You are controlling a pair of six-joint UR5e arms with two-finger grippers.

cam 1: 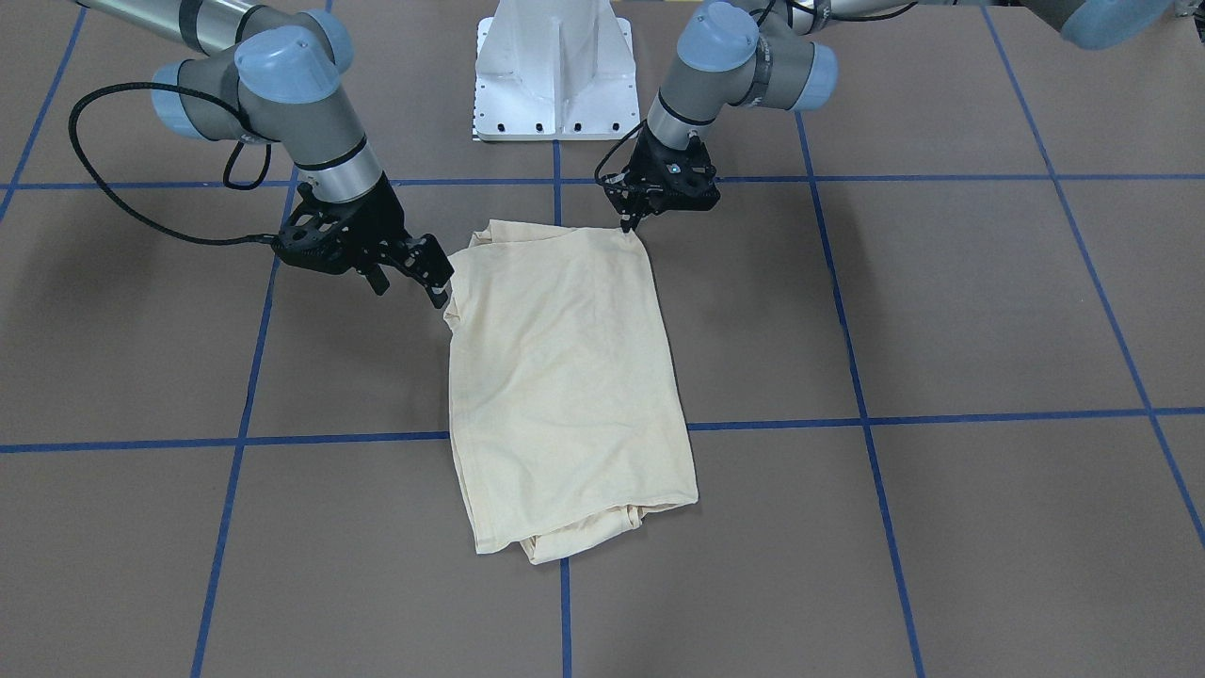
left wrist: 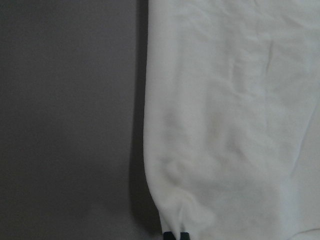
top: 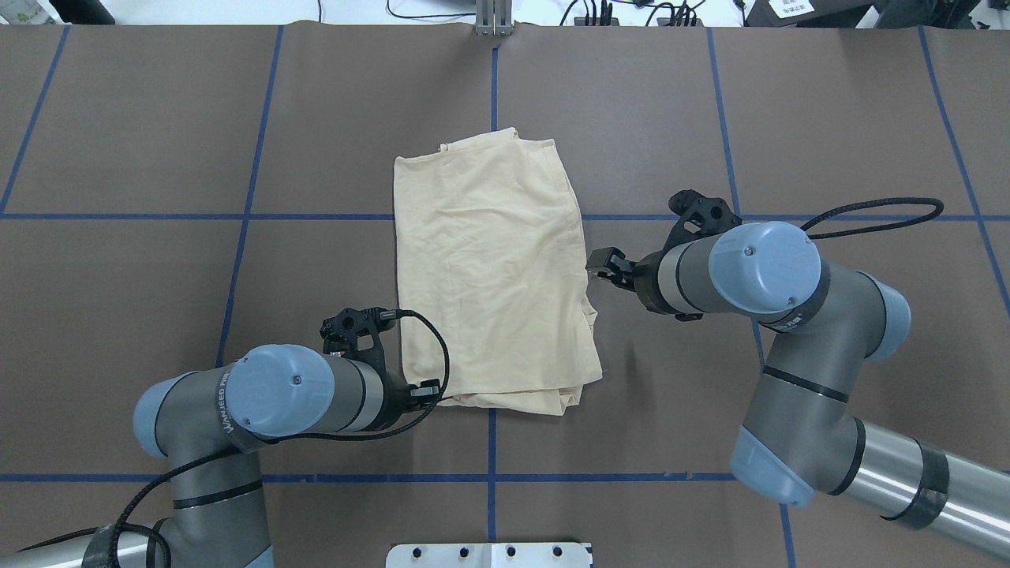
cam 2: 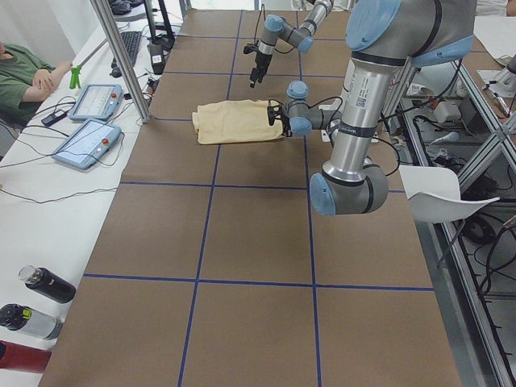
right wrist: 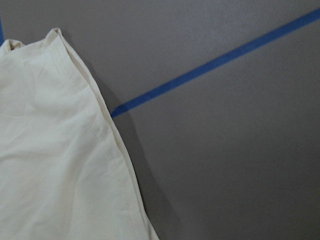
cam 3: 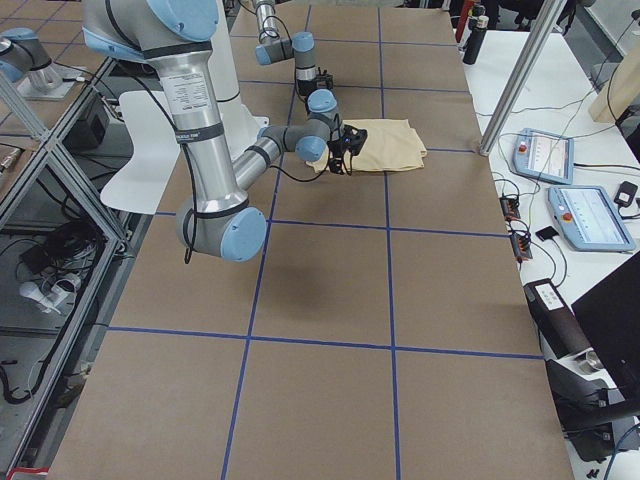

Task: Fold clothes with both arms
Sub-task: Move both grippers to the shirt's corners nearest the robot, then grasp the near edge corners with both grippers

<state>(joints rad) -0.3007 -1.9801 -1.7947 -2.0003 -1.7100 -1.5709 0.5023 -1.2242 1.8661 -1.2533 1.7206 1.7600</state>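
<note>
The pale cream-yellow T-shirt (cam 1: 565, 367) (top: 489, 268) lies folded into a tall rectangle mid-table, print hidden. My left gripper (cam 1: 629, 224) (top: 430, 390) is at the shirt's corner nearest the robot. In the left wrist view its fingertips (left wrist: 175, 235) are pressed together, with cloth (left wrist: 235, 115) creasing toward them. My right gripper (cam 1: 411, 290) (top: 601, 264) is low beside the shirt's opposite long edge with its fingers spread and nothing between them. The right wrist view holds only the shirt's edge (right wrist: 55, 160) and bare table.
The brown table carries a blue tape grid (top: 492, 454). The white base pedestal (cam 1: 553, 71) stands behind the shirt. A side bench holds tablets (cam 2: 89, 121) and bottles (cam 2: 40, 286), and a seated person (cam 2: 24, 72) is beside it. A metal post (cam 2: 121, 60) rises at the table edge.
</note>
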